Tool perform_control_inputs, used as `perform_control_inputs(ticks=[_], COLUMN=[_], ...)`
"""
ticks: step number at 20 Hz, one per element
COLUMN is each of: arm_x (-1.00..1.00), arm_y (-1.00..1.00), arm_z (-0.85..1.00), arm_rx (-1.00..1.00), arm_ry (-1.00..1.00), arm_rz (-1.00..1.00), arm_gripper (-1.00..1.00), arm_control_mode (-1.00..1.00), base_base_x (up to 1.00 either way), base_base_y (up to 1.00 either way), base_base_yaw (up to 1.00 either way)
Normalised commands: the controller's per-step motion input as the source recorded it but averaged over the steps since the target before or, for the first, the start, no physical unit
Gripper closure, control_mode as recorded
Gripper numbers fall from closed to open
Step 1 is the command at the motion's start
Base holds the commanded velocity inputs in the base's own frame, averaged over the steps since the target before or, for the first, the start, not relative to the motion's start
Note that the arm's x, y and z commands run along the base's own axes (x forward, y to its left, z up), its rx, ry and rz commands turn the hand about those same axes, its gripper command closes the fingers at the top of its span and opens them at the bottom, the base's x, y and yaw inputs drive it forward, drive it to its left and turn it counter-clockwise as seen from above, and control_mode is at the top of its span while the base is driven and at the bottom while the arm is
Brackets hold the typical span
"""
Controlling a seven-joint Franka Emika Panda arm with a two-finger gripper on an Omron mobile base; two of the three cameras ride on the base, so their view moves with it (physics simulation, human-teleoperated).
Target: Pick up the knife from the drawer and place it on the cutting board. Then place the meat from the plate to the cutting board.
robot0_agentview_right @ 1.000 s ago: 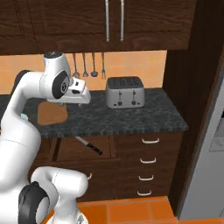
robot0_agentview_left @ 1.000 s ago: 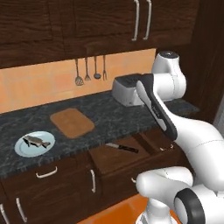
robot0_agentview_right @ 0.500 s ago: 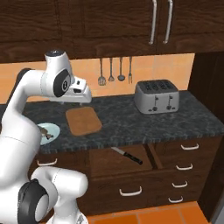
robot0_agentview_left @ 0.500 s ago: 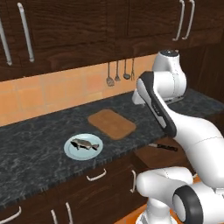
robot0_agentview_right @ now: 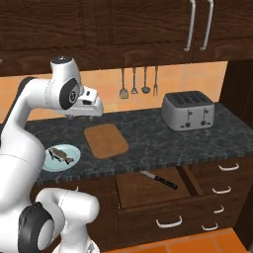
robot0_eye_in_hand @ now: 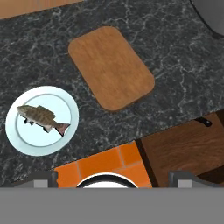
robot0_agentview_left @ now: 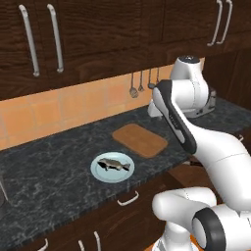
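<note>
The open drawer (robot0_agentview_right: 148, 190) sticks out below the counter, and the knife (robot0_agentview_right: 159, 180) lies slanted on its lighter floor. Only the knife's black handle end (robot0_eye_in_hand: 204, 121) shows at the right edge of the hand view, on the drawer (robot0_eye_in_hand: 183, 146). The bare cutting board (robot0_agentview_right: 105, 140) (robot0_eye_in_hand: 111, 67) (robot0_agentview_left: 140, 139) lies on the dark counter. Left of it, the meat (robot0_eye_in_hand: 42, 117) (robot0_agentview_right: 61, 154) rests on the pale blue plate (robot0_eye_in_hand: 26, 142) (robot0_agentview_left: 100, 174). My gripper (robot0_eye_in_hand: 112, 177) hangs high above the counter's front edge, open, nothing between its fingers.
A silver toaster (robot0_agentview_right: 189, 109) stands on the counter to the right of the board. Several grey utensils (robot0_agentview_right: 133, 82) hang on the orange wall behind it. Dark wall cabinets with long silver handles (robot0_agentview_left: 28, 39) run overhead. Shut drawers (robot0_agentview_right: 220, 190) flank the open one.
The whole picture has shifted right in both base views, so the base has driven left. The plate and board now sit nearer the middle. Nothing on the counter has moved.
</note>
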Motion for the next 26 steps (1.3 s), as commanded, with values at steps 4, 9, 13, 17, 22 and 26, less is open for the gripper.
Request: perform_control_inputs(ticks=[4, 9, 13, 17, 22, 26], arm_x=[0.0, 0.0, 0.0, 0.02, -0.61, -0.51], arm_y=[0.0, 0.0, 0.0, 0.02, -0.81, -0.95], arm_z=[0.0, 0.0, 0.0, -0.14, -0.69, -0.78], arm_rx=[0.0, 0.0, 0.0, -0.03, 0.01, 0.01], arm_ry=[0.0, 0.0, 0.0, 0.0, -0.01, 0.0], arm_rz=[0.0, 0.0, 0.0, 0.0, 0.0, 0.0], arm_gripper=[-1.0, -1.0, -1.0, -1.0, -1.0, -1.0], arm_control_mode=[1.0, 1.0, 1.0, -1.0, -1.0, -1.0], base_base_x=[0.02, 0.09, 0.18, 0.08, 0.0, 0.0], base_base_y=[0.21, 0.1, 0.0, 0.0, 0.0, 0.0], base_base_yaw=[-0.08, -0.04, 0.0, 0.0, 0.0, 0.0])
